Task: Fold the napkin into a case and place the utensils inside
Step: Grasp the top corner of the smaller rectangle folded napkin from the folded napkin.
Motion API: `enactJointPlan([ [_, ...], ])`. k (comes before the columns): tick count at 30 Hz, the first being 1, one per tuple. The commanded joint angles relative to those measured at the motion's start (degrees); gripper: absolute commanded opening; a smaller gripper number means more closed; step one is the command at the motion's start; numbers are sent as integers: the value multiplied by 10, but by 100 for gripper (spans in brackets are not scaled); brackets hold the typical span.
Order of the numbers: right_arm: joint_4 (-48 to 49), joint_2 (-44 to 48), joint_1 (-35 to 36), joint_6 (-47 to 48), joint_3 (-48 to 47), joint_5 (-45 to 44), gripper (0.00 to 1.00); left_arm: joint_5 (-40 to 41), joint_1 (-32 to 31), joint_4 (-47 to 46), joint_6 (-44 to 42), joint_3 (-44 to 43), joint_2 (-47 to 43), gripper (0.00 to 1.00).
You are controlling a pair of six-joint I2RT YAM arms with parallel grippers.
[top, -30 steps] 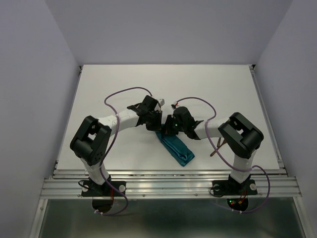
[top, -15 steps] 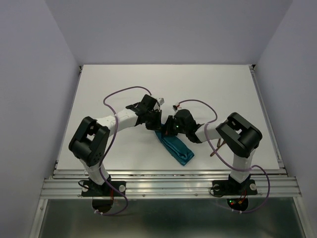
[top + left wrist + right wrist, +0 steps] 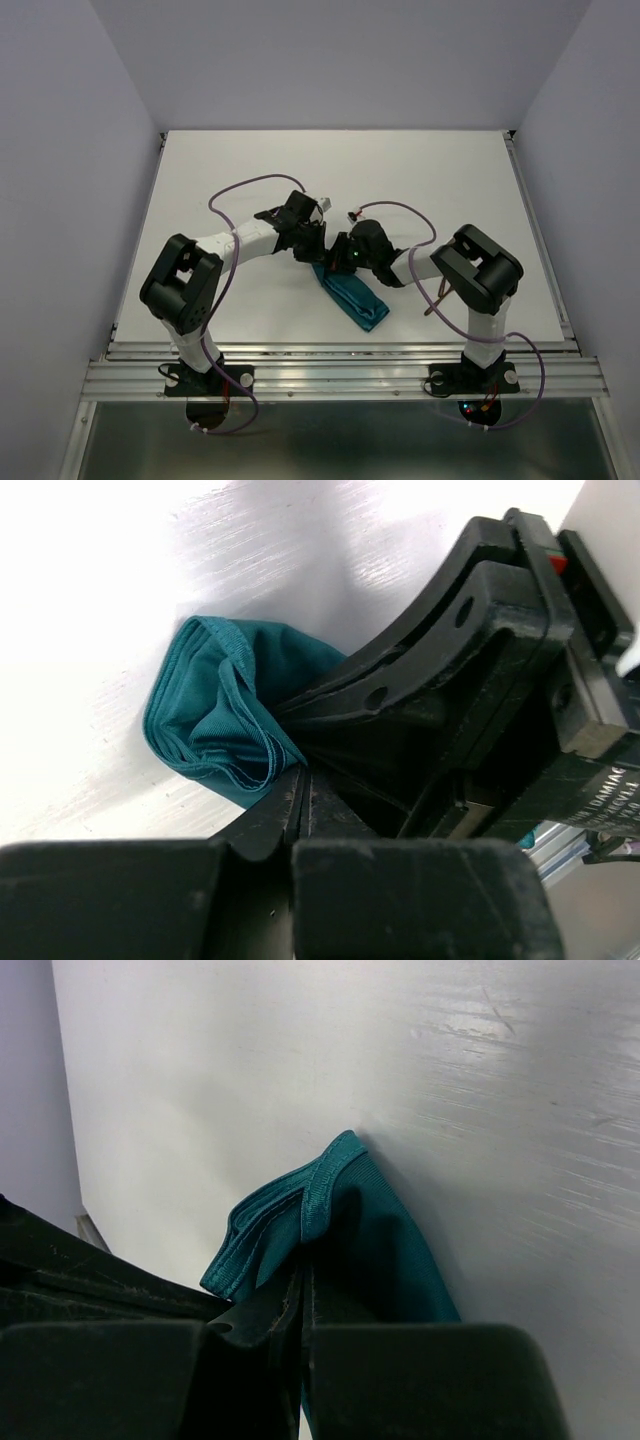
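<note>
Teal napkin point(image 3: 352, 297) lies folded as a narrow strip on desk point(image 3: 250, 170), front centre. Left end effector point(image 3: 298, 798) and right end effector point(image 3: 300, 1305) are both clamped closed on its far end.

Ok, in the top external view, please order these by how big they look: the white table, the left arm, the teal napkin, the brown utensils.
1. table
2. left arm, though it is raised nearer the camera
3. napkin
4. utensils, partly hidden behind the right arm, so less sure
</note>
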State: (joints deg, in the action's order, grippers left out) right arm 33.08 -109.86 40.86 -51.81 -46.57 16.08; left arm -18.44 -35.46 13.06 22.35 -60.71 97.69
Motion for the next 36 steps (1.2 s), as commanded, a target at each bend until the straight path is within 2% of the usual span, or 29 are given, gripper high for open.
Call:
enactJointPlan([
  [1,-59,47,6,24,-11,-41,1,-19,0,-3,-3,-24,1,8],
  [7,-149,90,6,51,-23,-83,1,-9,2,19,-6,-39,-8,22],
  [11,-157,96,6,51,-20,-67,1,-18,3,23,-10,-47,-7,26],
  [15,-158,100,6,48,-8,-70,1,-29,3,21,-11,-49,-14,40],
  [19,-164,112,12,48,0,-82,1,-32,4,28,-14,-55,-15,44],
  [23,-203,139,12,67,4,-107,1,-24,7,29,-15,-49,-27,33],
  [26,-227,169,12,81,15,-118,1,-20,16,29,-14,-39,-31,14],
  [27,-239,184,12,87,23,-119,1,-14,21,29,-14,-35,-31,1],
  [36,-312,263,12,108,71,-131,1,2,44,5,-2,-1,-46,0],
])
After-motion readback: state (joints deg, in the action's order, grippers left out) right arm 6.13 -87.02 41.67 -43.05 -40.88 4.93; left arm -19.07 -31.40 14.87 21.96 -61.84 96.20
